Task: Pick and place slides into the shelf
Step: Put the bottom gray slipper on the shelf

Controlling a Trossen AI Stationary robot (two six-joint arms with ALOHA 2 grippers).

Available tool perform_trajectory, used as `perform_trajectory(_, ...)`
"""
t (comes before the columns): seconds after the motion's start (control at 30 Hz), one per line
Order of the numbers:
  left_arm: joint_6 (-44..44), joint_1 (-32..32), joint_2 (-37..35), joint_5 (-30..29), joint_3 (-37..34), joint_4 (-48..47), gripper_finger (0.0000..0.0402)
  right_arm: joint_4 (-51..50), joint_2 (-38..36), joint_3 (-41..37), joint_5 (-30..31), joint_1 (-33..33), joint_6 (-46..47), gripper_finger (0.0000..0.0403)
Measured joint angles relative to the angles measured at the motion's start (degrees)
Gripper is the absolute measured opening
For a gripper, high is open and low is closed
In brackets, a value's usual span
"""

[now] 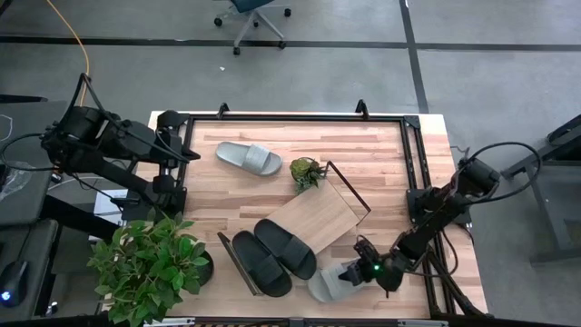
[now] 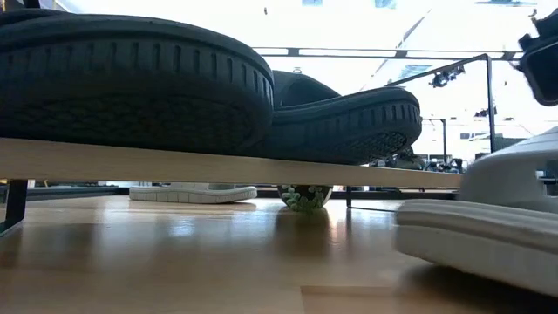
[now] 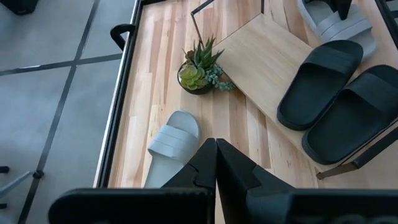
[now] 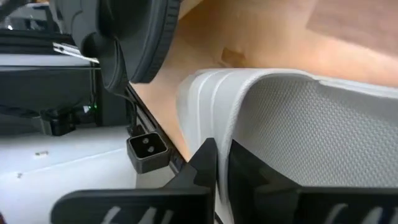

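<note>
Lifting the grey slide [image 1: 329,282] cleanly means keeping the right gripper [image 1: 356,272] fingers clamped on its edge at the worktop's [image 1: 363,154] near side, beside the shelf [image 1: 313,218], rising level.

Two slides [image 1: 272,256] on the shelf [image 1: 313,216]; one slide [image 1: 329,282] just beside it.

My right gripper [image 1: 349,272] covers part of the grey slide [image 1: 329,283], so the strap grip is unclear from above. Low view crops the 2 black slides [image 2: 131,78] at top and left. Potted plant [image 1: 150,263] cut off below.
</note>
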Motion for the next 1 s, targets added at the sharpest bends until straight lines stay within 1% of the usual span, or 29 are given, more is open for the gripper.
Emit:
perform_trajectory(0.1, 0.0, 0.0, 0.02, 0.0, 0.0, 0.0, 0.0, 0.39, 0.0, 0.0, 4.15, 3.04, 3.63, 0.0003)
perform_trajectory(0.3, 0.03, 0.01, 0.02, 0.0, 0.0, 0.01, 0.0, 1.9, -0.04, 0.0, 17.85, 8.8, 11.72, 0.0002)
perform_trajectory(0.4, 0.04, 0.02, 0.02, 0.0, 0.0, 0.02, 0.0, 1.87, -0.04, 0.95, 24.01, 10.17, 12.8, 0.0002)
perform_trajectory(0.53, 0.07, 0.02, 0.02, 0.0, 0.0, 0.0, 0.0, 0.63, -0.11, 2.94, 28.18, 10.53, 12.81, 0.0001)
perform_trajectory(0.67, 0.1, 0.02, 0.04, 0.0, 0.02, 0.0, 0.0, -0.46, -0.11, 4.45, 29.62, 10.53, 11.88, 0.0001)
perform_trajectory(0.77, 0.24, 0.09, 0.04, 0.02, 0.02, 0.0, 0.0, -0.84, -0.13, 4.61, 28.27, 10.99, 11.78, 0.0001)
perform_trajectory(0.93, 0.63, 0.09, 0.02, -0.24, 0.02, 0.0, 0.0, -4.67, -0.13, 4.63, 25.59, 11.46, 15.88, 0.0)
perform_trajectory(1.0, 0.63, 0.09, 0.02, -0.26, 0.02, 0.0, 0.0, -4.89, -0.13, 4.63, 25.47, 11.58, 16.22, 0.0)
